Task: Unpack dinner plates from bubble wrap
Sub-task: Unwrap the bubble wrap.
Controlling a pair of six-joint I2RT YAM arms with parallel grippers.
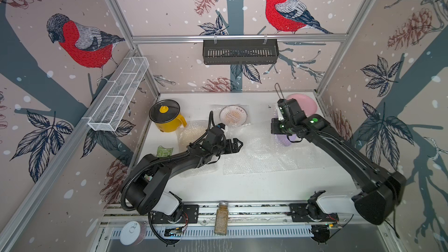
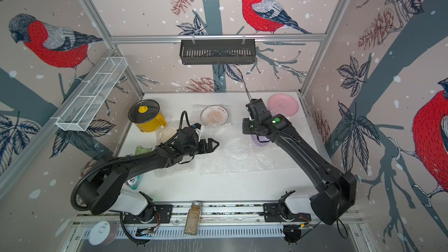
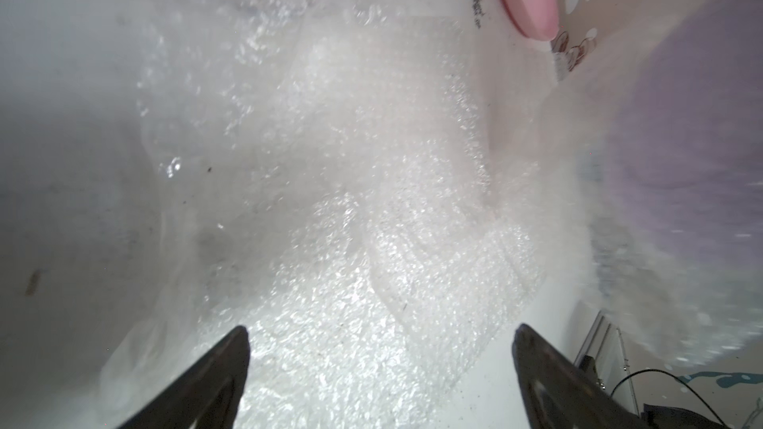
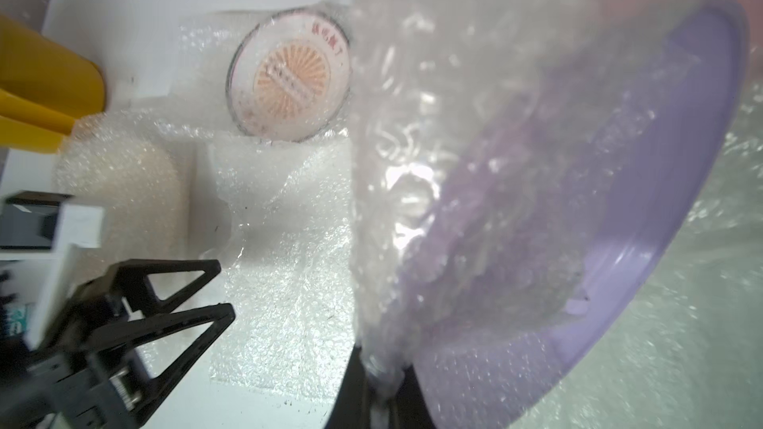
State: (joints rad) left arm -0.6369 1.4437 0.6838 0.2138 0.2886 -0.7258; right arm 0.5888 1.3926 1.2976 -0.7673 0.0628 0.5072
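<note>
Lilac round dinner plate (image 4: 619,200) sits tilted, half covered by a clear crinkly bubble wrap sheet (image 4: 413,138), over the right middle of the white worktop (image 1: 254,187). The right claw (image 4: 382,381) is pinched tight on that wrap. The left claw (image 3: 380,332) gapes wide, holding nothing, above a flat bubble wrap sheet (image 3: 351,282). A plain pink plate (image 1: 308,105) lies bare in the far right corner.
</note>
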